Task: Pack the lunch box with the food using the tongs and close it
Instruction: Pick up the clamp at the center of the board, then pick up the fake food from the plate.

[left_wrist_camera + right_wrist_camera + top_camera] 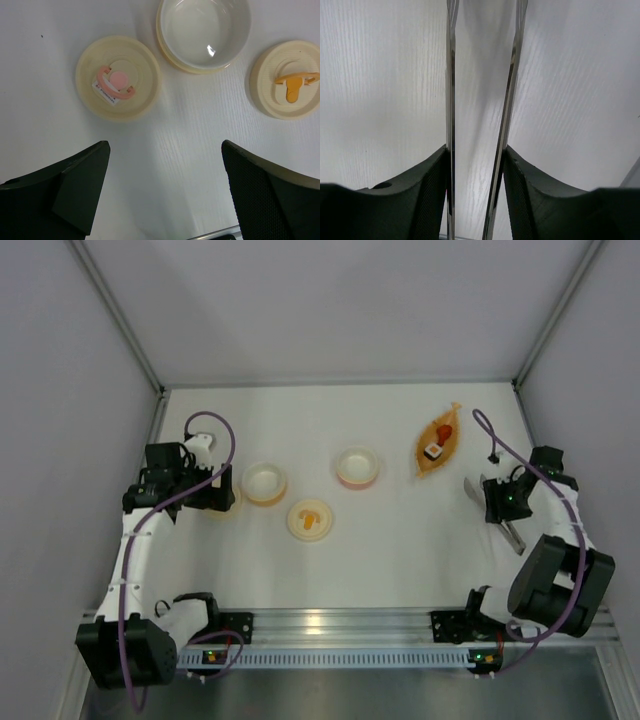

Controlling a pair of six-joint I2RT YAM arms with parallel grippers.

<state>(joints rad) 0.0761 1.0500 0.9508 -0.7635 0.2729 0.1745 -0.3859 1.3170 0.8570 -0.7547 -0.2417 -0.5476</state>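
on the white desk (400, 550), my right pincer (475, 150) pinched the tongs (451, 75); my left pincer (165, 145) hung spread; food (434, 451) unpacked, lunch box (202, 30) open.

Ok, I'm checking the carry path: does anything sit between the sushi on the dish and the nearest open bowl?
Nothing visible. Bare table lies between the dish, holding the sushi, and the nearest open bowl. The lid lies nearer the arms, off that line.

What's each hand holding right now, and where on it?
Right hand grips the tongs across both arms, partway along their length, tips pointing ahead. Left hand is open, holding nothing.
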